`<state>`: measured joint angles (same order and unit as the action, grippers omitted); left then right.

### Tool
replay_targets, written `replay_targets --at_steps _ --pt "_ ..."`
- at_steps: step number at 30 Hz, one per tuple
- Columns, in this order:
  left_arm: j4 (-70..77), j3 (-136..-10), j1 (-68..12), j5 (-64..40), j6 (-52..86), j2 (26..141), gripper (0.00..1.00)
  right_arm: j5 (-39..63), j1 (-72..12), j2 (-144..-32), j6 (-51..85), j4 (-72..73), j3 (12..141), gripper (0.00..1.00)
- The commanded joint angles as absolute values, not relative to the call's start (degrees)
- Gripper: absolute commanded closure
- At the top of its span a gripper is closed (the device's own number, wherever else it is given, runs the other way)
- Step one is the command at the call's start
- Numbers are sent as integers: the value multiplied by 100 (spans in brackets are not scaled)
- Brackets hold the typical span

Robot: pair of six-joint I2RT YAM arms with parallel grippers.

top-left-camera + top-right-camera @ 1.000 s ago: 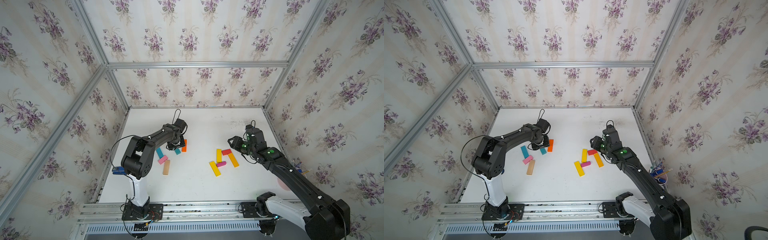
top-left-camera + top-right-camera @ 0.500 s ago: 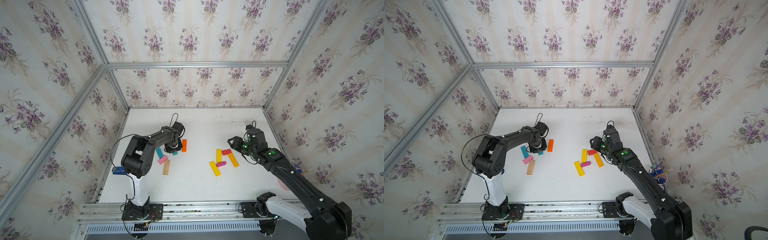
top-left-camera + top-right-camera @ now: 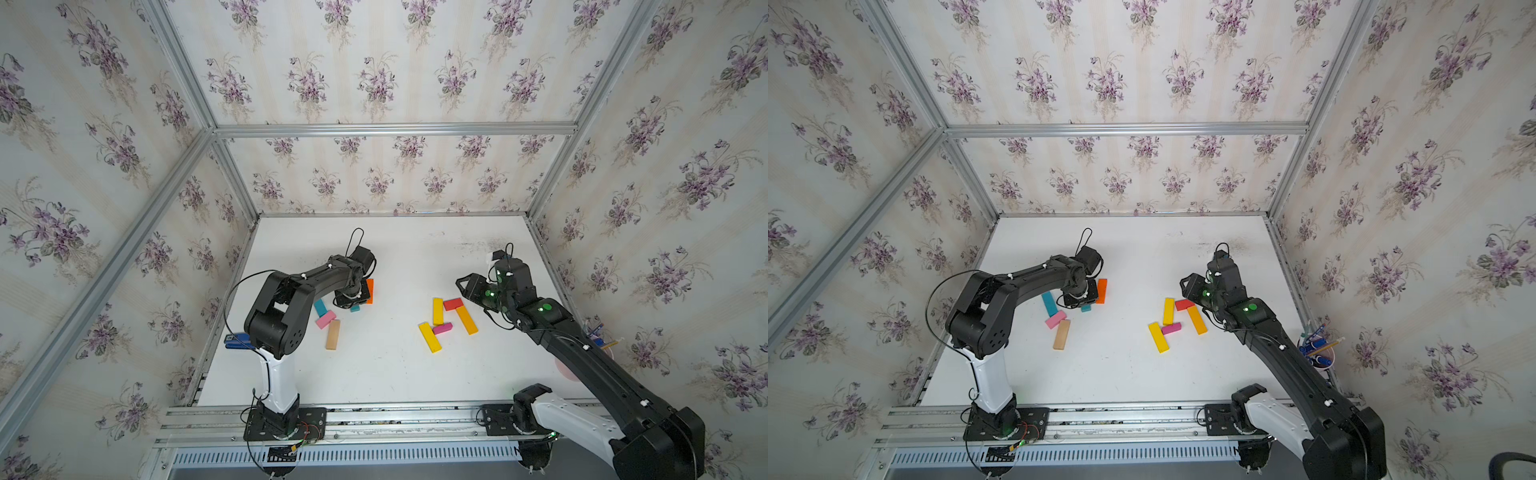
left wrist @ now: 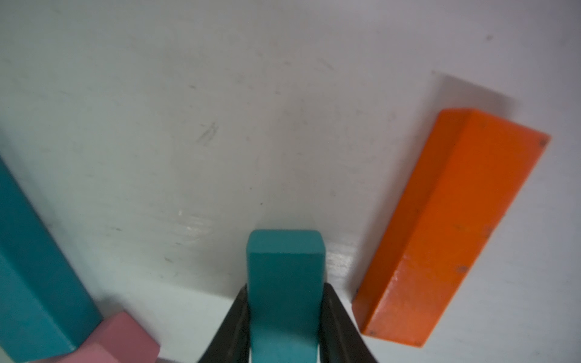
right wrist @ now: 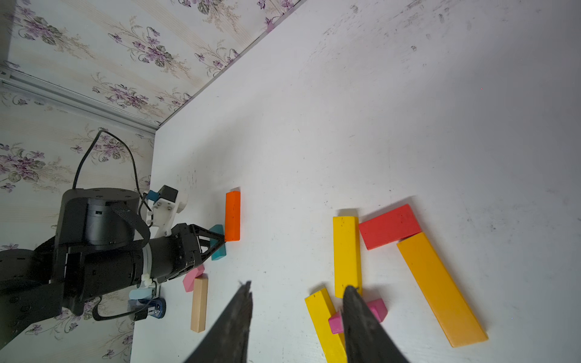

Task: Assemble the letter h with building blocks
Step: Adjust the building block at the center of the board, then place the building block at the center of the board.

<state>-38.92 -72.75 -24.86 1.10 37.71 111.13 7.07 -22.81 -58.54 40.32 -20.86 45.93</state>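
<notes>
While the left gripper [image 4: 284, 290] is clenched on the short teal wooden block [image 4: 284, 251], low over the white tabletop [image 4: 220, 110], the long orange wooden bar [image 3: 369, 290] lies just beside it at one o'clock in a top view. A straight lift would likely spare that neighbour. The right gripper [image 5: 297, 286] hangs released and empty near the long yellow wooden bar [image 5: 345, 251]. Whether the teal block touches the table is unclear, and its gripped end is hidden.

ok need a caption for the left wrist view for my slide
Close-up: left end effector shut on a short teal block, orange block beside it.
</notes>
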Motion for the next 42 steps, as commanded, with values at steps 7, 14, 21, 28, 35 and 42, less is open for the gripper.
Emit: replay_targets --at_steps 7,14,21,28,35,42 --pt "-3860 -7295 -2564 -307 3758 11250 77 721 -2293 -5822 4052 -2015 4580 53" --pt "-3867 -7292 -2582 -316 3733 11248 78 736 -2301 -5852 4052 -2014 4614 54" --pt "-3798 -7329 -2601 -386 3706 11267 78 738 -2312 -5865 4031 -2046 4668 54" --pt "-3826 -7359 -2671 -398 3709 11282 79 738 -2319 -5897 4025 -2048 4710 55" --pt "-4090 -7188 -2668 -20 3881 10979 84 756 -2338 -5949 4001 -2063 4788 55" --pt "-4052 -6518 -2852 -62 3704 10045 92 764 -2360 -5985 3998 -2034 4808 55"
